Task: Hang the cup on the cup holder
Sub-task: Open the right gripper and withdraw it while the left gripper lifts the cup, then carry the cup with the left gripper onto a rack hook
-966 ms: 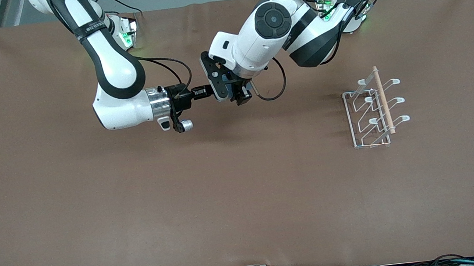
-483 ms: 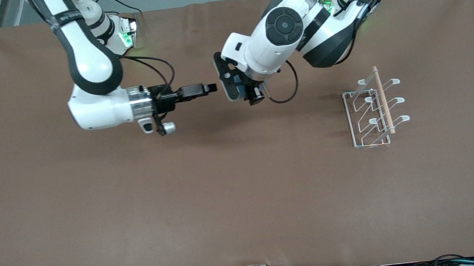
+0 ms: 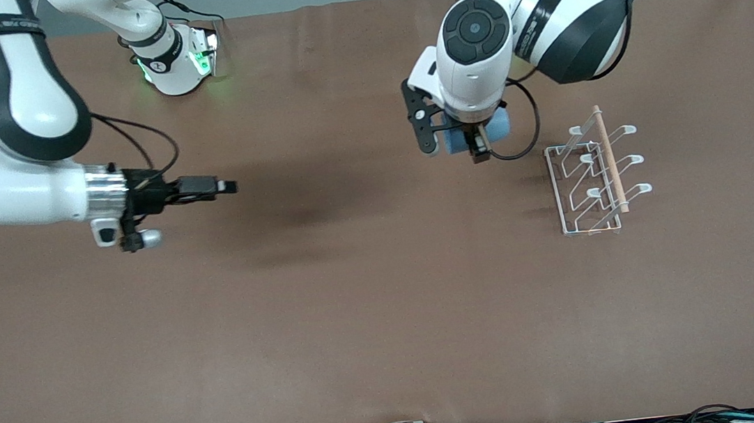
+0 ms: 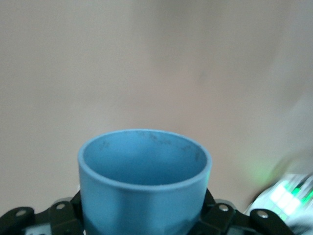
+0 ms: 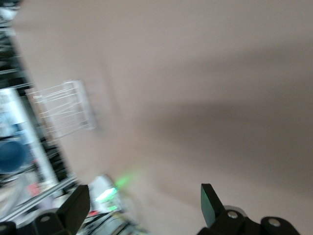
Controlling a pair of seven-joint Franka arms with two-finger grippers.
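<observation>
The light blue cup (image 3: pixel 493 130) is held in my left gripper (image 3: pixel 475 144), up in the air over the table beside the cup holder, toward the right arm's end of it. In the left wrist view the cup (image 4: pixel 144 191) fills the jaws, its open mouth turned up in the view. The cup holder (image 3: pixel 590 175), a white wire rack with a wooden rod on top, stands on the table with nothing on its prongs. My right gripper (image 3: pixel 224 185) is open and empty over the table toward the right arm's end. The right wrist view shows its fingers (image 5: pixel 78 203) wide apart and the cup holder (image 5: pixel 66 110) far off.
The brown table cover (image 3: pixel 359 311) spreads wide around the rack. The arm bases with green lights (image 3: pixel 193 59) stand along the table's edge farthest from the front camera.
The two grippers were together at the cup. The right gripper has drawn back toward its end of the table, empty. The left gripper has carried the cup toward the cup holder.
</observation>
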